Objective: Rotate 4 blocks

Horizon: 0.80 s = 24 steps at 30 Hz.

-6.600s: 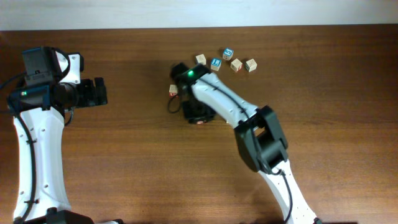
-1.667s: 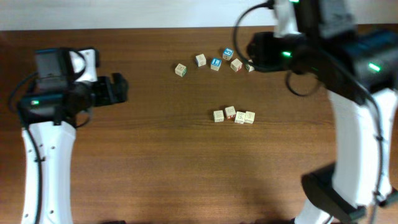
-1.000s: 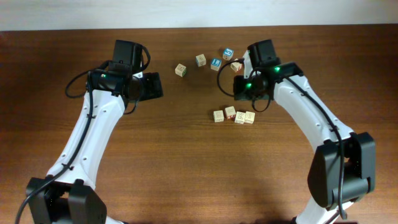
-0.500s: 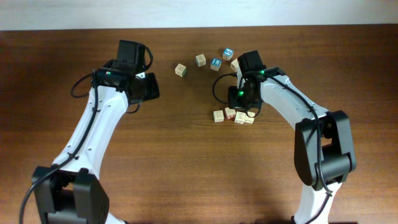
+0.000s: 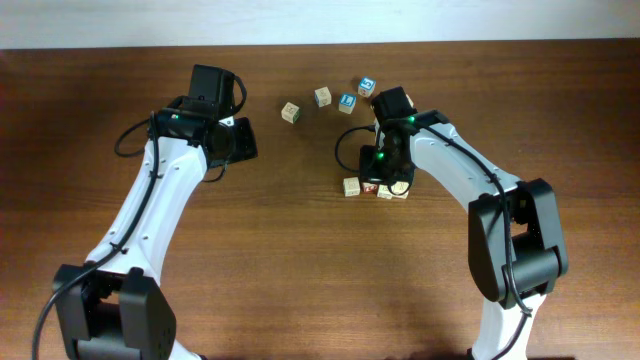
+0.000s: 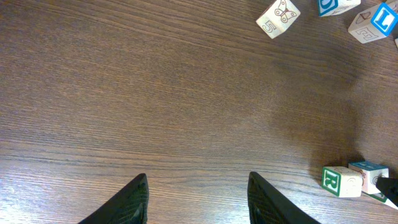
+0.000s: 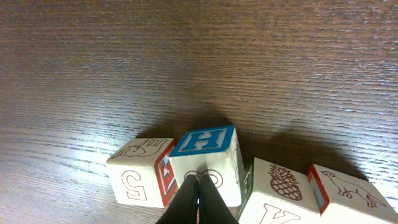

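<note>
Several pale wooden blocks lie in a short row; its left end block (image 5: 351, 187) and right end block (image 5: 401, 188) show from overhead. In the right wrist view the row reads: a block with a red 5 (image 7: 138, 172), one with a blue H top (image 7: 205, 158), a pineapple block (image 7: 278, 190) and a four-legged animal block (image 7: 351, 194). My right gripper (image 7: 199, 186) is shut, its tips pressed against the H block's near face. My left gripper (image 6: 198, 190) is open over bare wood, far left of the row; a green R block (image 6: 341, 181) shows at its right.
Loose cubes lie behind the row: a butterfly cube (image 5: 291, 112), a pale one (image 5: 322, 96) and two blue-faced ones (image 5: 346, 102) (image 5: 367, 86). The right arm (image 5: 450, 170) hides others. The table's far edge (image 5: 300, 44) runs along the back.
My right gripper has come forward from behind the row down onto its second block. The left arm has barely moved, and its jaws stand narrower than a second ago.
</note>
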Each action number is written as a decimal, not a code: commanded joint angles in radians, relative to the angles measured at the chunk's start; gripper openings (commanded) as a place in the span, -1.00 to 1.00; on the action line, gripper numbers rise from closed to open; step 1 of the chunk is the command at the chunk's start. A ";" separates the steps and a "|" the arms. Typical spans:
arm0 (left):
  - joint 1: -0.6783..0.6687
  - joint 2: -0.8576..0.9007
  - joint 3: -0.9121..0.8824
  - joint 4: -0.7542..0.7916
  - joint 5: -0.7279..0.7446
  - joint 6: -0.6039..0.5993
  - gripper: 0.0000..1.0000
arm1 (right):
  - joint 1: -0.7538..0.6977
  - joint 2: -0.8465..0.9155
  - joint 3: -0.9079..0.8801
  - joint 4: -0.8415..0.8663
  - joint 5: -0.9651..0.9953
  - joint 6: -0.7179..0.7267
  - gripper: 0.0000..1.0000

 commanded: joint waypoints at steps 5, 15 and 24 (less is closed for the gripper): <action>-0.002 0.005 0.017 -0.001 0.011 -0.012 0.00 | 0.005 0.017 -0.006 -0.001 -0.017 0.056 -0.91; -0.002 0.005 0.017 -0.001 0.011 -0.012 0.01 | 0.043 0.017 -0.006 -0.024 -0.059 0.105 -0.92; -0.002 0.005 0.017 -0.001 0.011 -0.012 0.02 | 0.014 0.016 0.158 -0.151 -0.064 0.071 -0.67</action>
